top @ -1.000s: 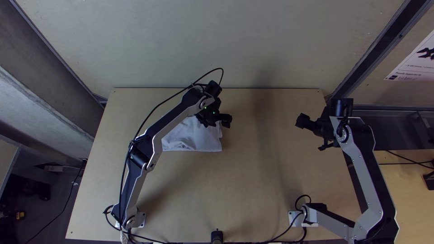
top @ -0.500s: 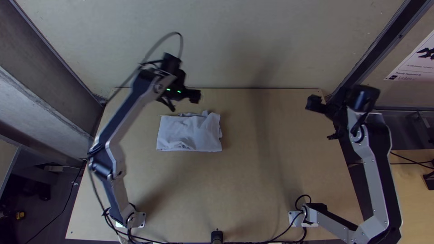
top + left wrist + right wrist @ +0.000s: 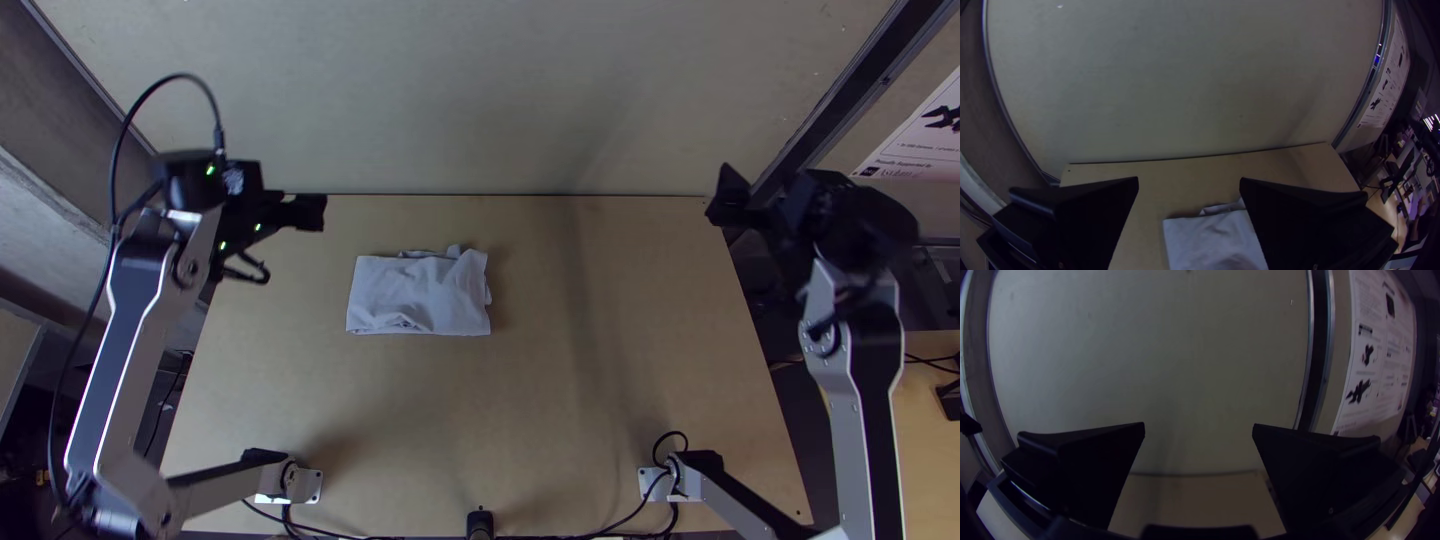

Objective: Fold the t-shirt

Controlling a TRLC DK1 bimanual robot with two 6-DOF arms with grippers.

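cloth t-shirt (image 3: 420, 297); smooth wooden table (image 3: 560, 400); matt wall (image 3: 480, 90); paper poster (image 3: 925, 135)

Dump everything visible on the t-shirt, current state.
The t-shirt is pale, soft-looking, creased cloth, folded into a compact, roughly rectangular bundle; fold count can't be told. Near edge fairly straight with a small rumpled gap; far edge uneven, a bit of cloth poking up. It lies on the wooden table, left of centre. Neither the left tool nor the right tool touches it.

Silver-grey links, dark joints, black cables (image 3: 107, 235).
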